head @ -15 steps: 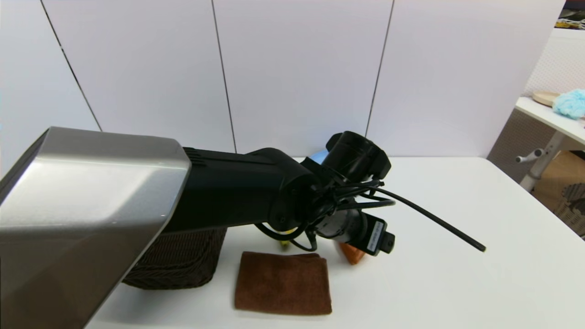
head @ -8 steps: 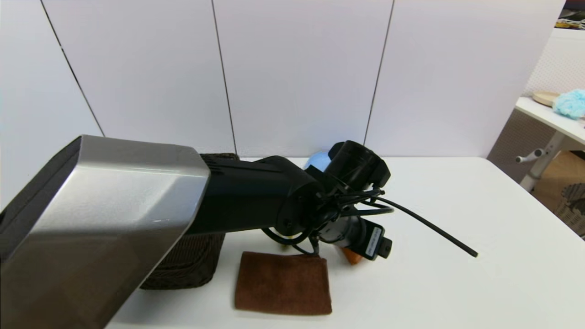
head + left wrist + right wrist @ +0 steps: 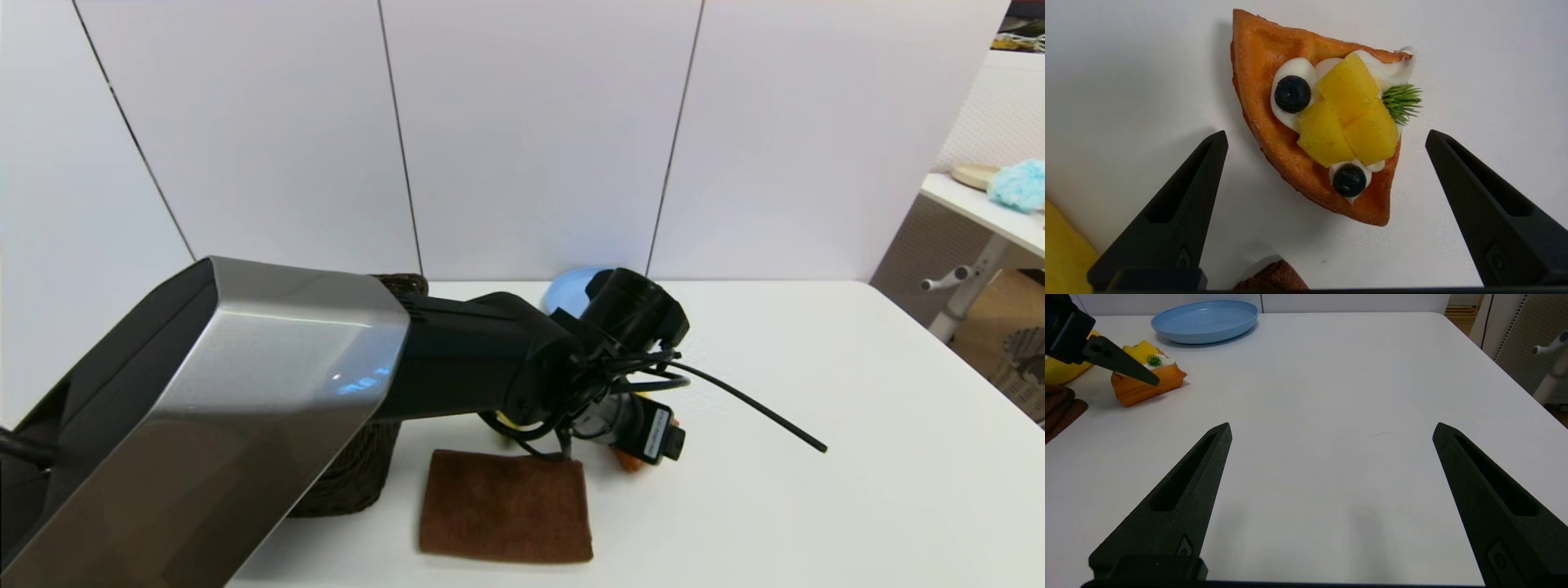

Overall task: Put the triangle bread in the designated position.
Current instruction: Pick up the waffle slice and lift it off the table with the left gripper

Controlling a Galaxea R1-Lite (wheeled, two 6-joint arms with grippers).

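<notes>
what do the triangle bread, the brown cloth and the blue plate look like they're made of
The triangle bread: probably moulded plastic or rubber, matte orange waffle-grid crust, glossy cream, stiff green bristly sprig. The brown cloth: soft fabric, maybe microfibre, fuzzy nap and folded edges. The blue plate: likely smooth plastic, with an even colour and a soft sheen. The left gripper hangs open over the bread.

Your head camera looks forward and down across the table (image 3: 857, 392). Your left wrist camera stares down at an angle, close over the triangle bread (image 3: 1318, 118). Your right wrist camera looks low along the tabletop and shares that bread, farther off.
</notes>
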